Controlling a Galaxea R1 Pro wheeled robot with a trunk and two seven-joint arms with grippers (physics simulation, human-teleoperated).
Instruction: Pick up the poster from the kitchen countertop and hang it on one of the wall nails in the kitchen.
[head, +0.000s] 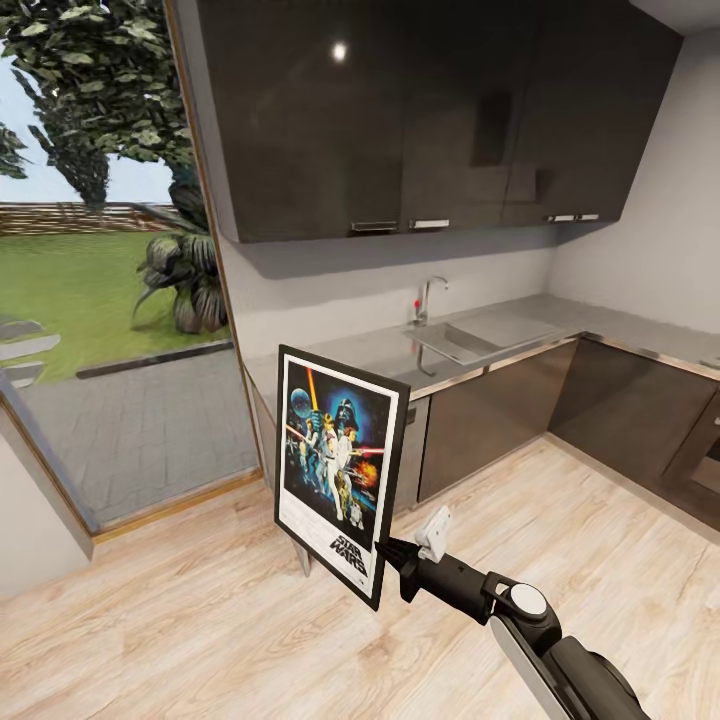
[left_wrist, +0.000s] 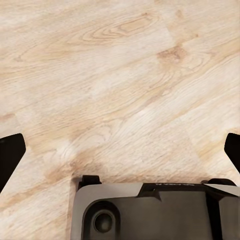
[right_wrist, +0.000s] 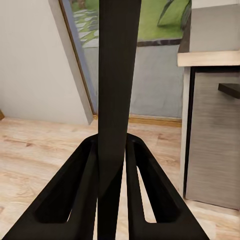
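Right gripper (head: 388, 556) clamped on poster (head: 340, 470) at its lower corner, held upright in the air, off the countertop (head: 560, 325). Left gripper (left_wrist: 120, 150) spread wide, empty, over floor. Pickup done; no nail visible, hanging left.

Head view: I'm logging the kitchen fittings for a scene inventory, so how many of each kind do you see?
Black-framed Star Wars poster, held in the right gripper: 1
Chrome tap: 1
Inset grey metal sink: 1
Bright metal handles on the dark upper cabinets: 4
Total: 7
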